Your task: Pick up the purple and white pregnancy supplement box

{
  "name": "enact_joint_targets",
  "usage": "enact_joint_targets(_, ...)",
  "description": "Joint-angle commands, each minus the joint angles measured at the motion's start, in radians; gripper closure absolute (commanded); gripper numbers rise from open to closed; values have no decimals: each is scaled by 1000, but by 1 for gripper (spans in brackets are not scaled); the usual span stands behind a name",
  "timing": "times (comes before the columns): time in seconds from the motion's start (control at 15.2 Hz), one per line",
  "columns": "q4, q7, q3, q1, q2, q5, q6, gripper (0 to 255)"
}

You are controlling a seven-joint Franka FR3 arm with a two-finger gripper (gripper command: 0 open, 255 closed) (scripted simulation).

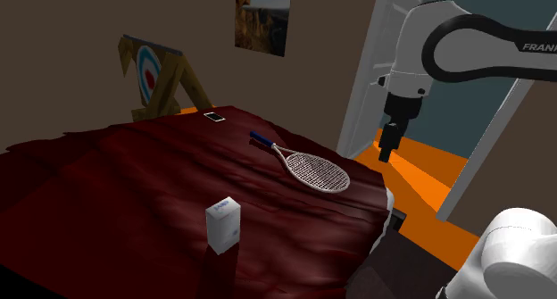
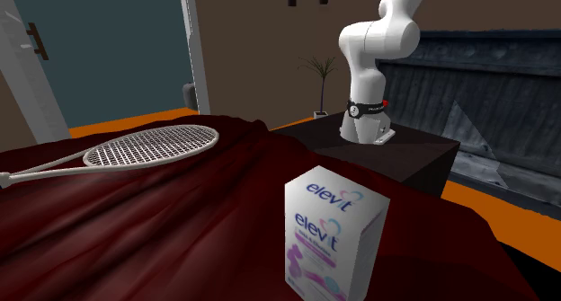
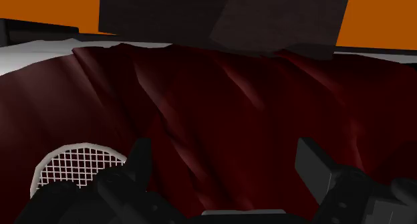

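Closest to the lens in the second exterior view stands the supplement box (image 2: 333, 241), white with purple lettering and a purple-pink pattern low on its front. It is upright on the dark red bedspread (image 2: 180, 218), so its long axis runs vertically. In the shoulder view the same box (image 1: 224, 224) sits at about 7 o'clock of the picture's middle, near the front edge of the bed, alone and well apart from everything else.

The gripper (image 1: 387, 154) hangs at about 3 o'clock in that view, pointing down over the bed's far corner by the orange floor (image 1: 428, 177). From it the box lies at roughly 8 o'clock, well apart. The white racket (image 1: 312, 170) lies flat between them, handle toward 10 o'clock.

In the wrist view the gripper (image 3: 227, 162) has its two black fingers (image 3: 139, 159) spread wide, with only bedspread between them. The racket's strung head (image 3: 73, 166) shows just outside one finger.

The reach has not yet closed on the box. I judge the coming move must carry the hand across the racket toward 8 o'clock, then down over the box top. The broader pair of upright faces looks the better pair to clasp. A small phone (image 1: 214, 117) lies far off at 10 o'clock, out of the way.
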Motion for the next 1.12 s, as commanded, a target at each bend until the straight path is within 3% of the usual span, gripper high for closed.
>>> enact_joint_targets(0.0,0,0,0,0,0,0,0,0)
enact_joint_targets(0.53,73,-129,17,79,269,14,204,0)
enact_joint_targets(1.06,205,-251,56,147,537,25,347,0)
